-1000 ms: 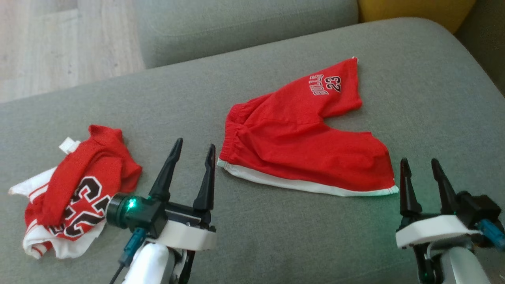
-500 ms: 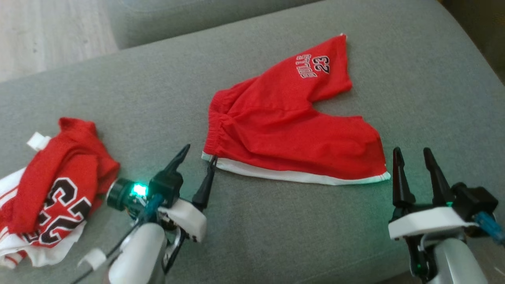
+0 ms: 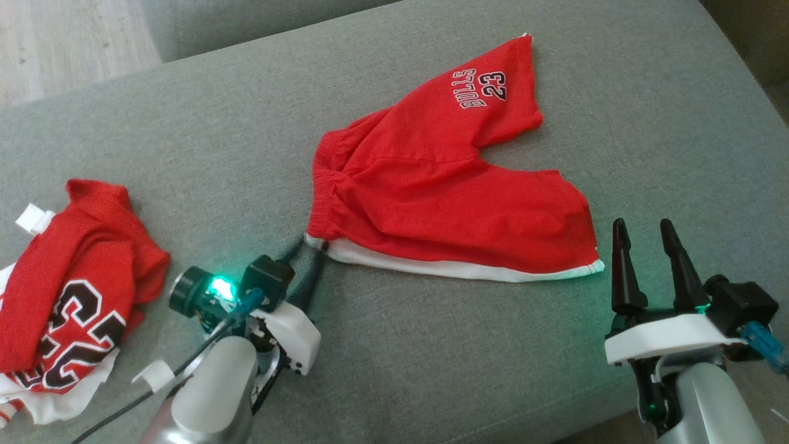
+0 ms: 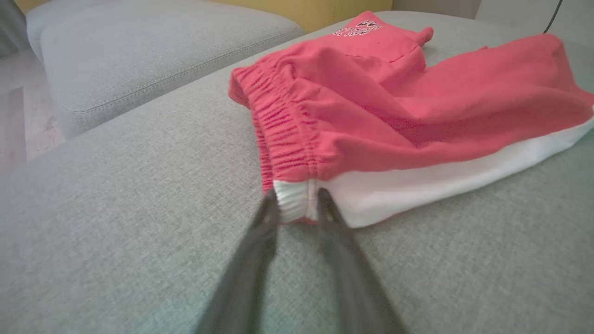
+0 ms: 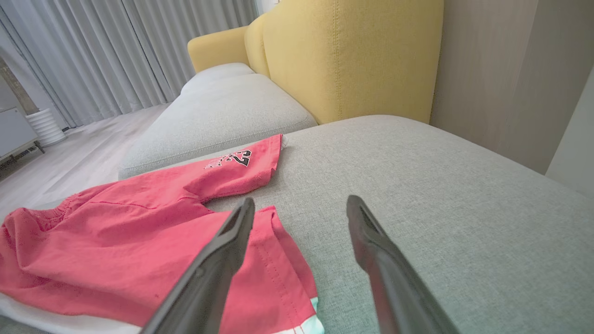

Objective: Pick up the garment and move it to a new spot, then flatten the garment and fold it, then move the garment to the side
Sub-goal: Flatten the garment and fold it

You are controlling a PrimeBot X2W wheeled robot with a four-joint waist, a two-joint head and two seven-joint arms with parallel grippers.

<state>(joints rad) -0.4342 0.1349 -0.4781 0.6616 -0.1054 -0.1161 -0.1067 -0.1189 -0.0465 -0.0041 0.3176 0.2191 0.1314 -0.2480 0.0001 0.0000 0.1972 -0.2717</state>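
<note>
The garment, red shorts (image 3: 444, 185) with a white side stripe and "BULLS 23" print, lies spread on the grey sofa cushion (image 3: 431, 370). My left gripper (image 3: 308, 242) sits at its near left corner. In the left wrist view that gripper (image 4: 297, 199) is shut on the white end of the elastic waistband of the shorts (image 4: 394, 106), one finger on each side. My right gripper (image 3: 644, 231) stands open just short of the shorts' near right hem corner. In the right wrist view that gripper (image 5: 301, 206) is open above the hem of the shorts (image 5: 139, 222), holding nothing.
A crumpled red and white jersey (image 3: 68, 290) lies at the cushion's left end. A second grey cushion (image 4: 139, 51) and a yellow sofa back (image 5: 352, 55) stand beyond. Wooden floor (image 3: 61, 37) shows at the far left. The cushion's front edge runs close to my right arm.
The head camera has tilted. My left gripper lowered to the shorts' waistband corner and its jaws closed in on it. The right gripper stayed open in place.
</note>
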